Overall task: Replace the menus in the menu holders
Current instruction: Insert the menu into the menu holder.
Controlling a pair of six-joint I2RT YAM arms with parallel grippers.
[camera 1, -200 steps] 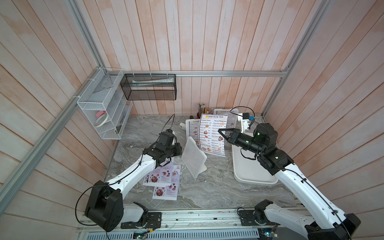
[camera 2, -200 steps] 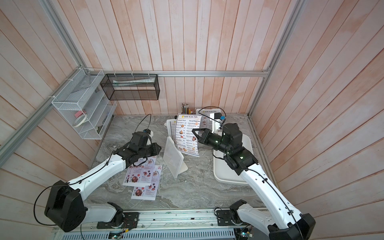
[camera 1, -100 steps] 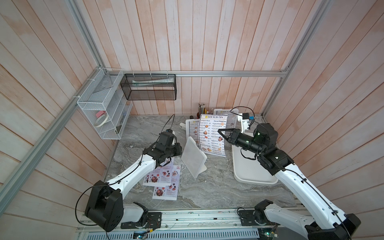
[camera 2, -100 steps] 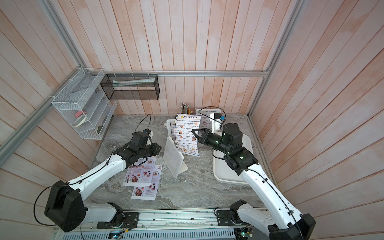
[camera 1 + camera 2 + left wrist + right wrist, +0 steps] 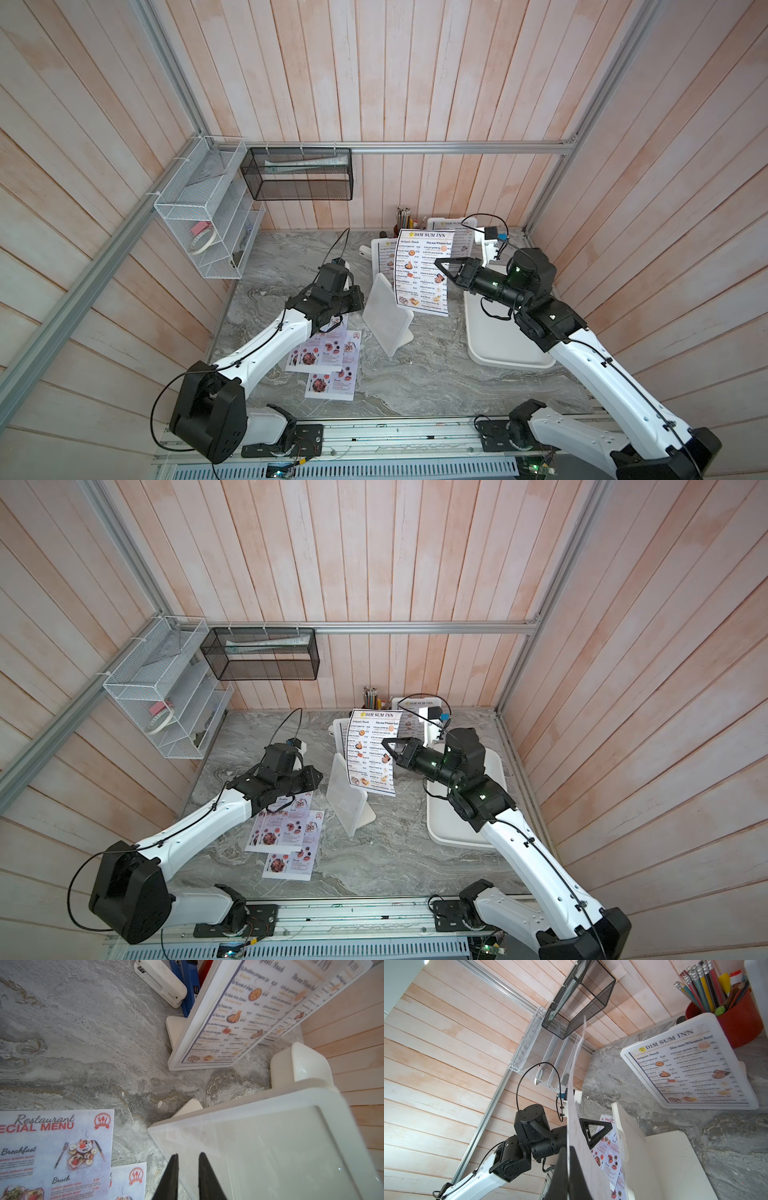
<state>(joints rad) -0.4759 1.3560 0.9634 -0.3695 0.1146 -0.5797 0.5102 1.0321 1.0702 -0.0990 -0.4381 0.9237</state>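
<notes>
My right gripper (image 5: 440, 266) is shut on a blue-bordered "Dim Sum Inn" menu (image 5: 422, 270), holding it upright just above an empty white menu holder (image 5: 384, 307) at mid-table. In the right wrist view the sheet (image 5: 575, 1105) shows edge-on. My left gripper (image 5: 188, 1155) has its jaws narrowly closed over that holder's (image 5: 270, 1147) left edge. Two more holders with Dim Sum Inn menus (image 5: 384, 257) (image 5: 461, 232) stand at the back. Red-titled Special Menu sheets (image 5: 324, 353) lie flat under the left arm.
A white shallow tray (image 5: 498, 345) lies under the right arm. A red pencil cup (image 5: 741, 1022) and a white stapler (image 5: 160, 980) sit at the back. A black mesh basket (image 5: 299, 174) and a white wire rack (image 5: 203, 216) hang on the walls.
</notes>
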